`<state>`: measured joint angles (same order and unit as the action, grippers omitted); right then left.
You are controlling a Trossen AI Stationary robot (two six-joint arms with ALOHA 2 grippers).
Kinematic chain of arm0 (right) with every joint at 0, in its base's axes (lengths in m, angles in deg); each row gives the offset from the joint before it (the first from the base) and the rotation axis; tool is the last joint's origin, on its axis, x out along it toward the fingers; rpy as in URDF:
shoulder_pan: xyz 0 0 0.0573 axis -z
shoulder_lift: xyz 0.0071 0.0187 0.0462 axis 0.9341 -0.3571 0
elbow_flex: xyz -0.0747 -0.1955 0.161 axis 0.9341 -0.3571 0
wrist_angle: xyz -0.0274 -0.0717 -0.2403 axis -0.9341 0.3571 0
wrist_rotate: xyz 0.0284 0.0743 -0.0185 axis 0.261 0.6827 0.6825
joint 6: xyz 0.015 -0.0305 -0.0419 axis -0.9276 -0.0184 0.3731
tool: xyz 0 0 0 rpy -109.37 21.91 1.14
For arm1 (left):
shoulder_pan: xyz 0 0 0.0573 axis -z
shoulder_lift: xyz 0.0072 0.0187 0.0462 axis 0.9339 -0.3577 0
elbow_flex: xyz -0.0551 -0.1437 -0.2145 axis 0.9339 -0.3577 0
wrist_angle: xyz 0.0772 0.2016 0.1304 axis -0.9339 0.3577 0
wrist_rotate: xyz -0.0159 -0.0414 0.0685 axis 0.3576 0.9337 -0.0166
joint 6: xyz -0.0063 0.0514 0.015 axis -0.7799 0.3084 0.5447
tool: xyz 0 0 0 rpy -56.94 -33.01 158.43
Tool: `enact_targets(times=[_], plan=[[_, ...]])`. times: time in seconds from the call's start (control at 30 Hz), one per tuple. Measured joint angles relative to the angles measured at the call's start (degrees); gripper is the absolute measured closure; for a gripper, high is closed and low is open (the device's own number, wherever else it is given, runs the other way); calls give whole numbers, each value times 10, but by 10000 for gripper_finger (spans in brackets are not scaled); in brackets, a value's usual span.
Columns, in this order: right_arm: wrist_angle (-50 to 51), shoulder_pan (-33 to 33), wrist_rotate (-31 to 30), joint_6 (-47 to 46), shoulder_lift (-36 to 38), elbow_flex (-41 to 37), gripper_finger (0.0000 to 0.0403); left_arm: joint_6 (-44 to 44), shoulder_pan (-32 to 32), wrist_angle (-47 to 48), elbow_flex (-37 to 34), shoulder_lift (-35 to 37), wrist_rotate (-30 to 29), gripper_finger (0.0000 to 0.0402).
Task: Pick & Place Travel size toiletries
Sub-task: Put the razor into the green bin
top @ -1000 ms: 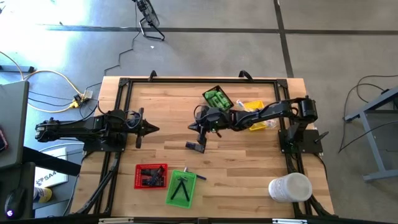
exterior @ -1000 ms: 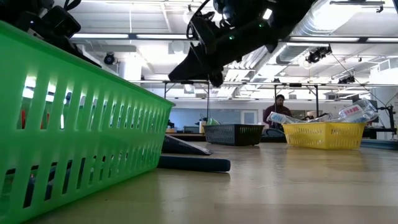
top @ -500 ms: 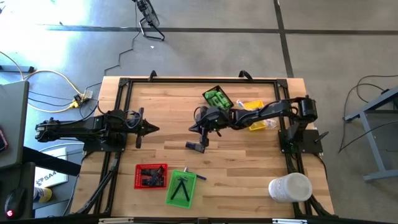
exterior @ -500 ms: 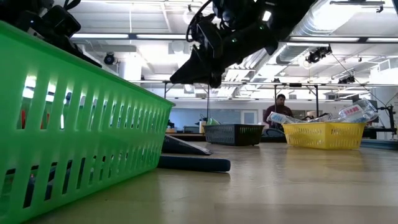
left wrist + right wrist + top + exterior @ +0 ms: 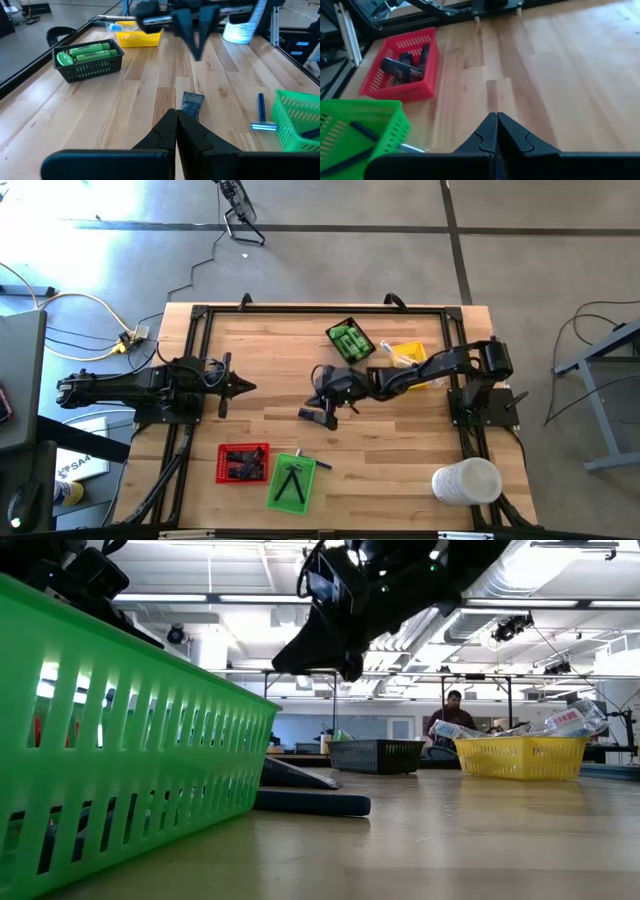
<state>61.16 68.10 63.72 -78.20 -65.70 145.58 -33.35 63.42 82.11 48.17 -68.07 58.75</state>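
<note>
A dark flat packet (image 5: 315, 416) lies flat on the wood near the table's middle; it also shows in the left wrist view (image 5: 191, 103) and the low view (image 5: 310, 803). My right gripper (image 5: 318, 392) hovers just above and beyond it, shut and holding nothing (image 5: 198, 56). My left gripper (image 5: 250, 388) waits shut at the left, pointing toward the packet (image 5: 176, 112). Green little bottles (image 5: 350, 338) lie in the black tray. More dark packets (image 5: 402, 69) sit in the red tray. A blue razor (image 5: 261, 113) lies beside the green tray (image 5: 292, 480).
The yellow tray (image 5: 405, 360) with clear-wrapped items stands under my right arm. The red tray (image 5: 243, 462) and the green tray stand near the front edge. A big white cylinder (image 5: 466, 480) is at the front right. A person (image 5: 450, 715) sits far behind the table.
My right gripper has swung a little toward the table's near edge and tipped slightly downward, staying shut above the dark packet. The packet and the trays have kept their places.
</note>
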Motion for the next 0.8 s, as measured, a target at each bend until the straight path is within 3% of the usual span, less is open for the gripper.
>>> enact_targets(times=[0.33,0.5,0.8], plan=[[196,-116,-176,-71,0,113,401,-2,0,0,0,0,0,398],[238,-154,-193,-121,1,156,401,-3,0,0,0,0,0,398],[272,-215,-192,-158,1,157,401,-4,0,0,0,0,1,398]])
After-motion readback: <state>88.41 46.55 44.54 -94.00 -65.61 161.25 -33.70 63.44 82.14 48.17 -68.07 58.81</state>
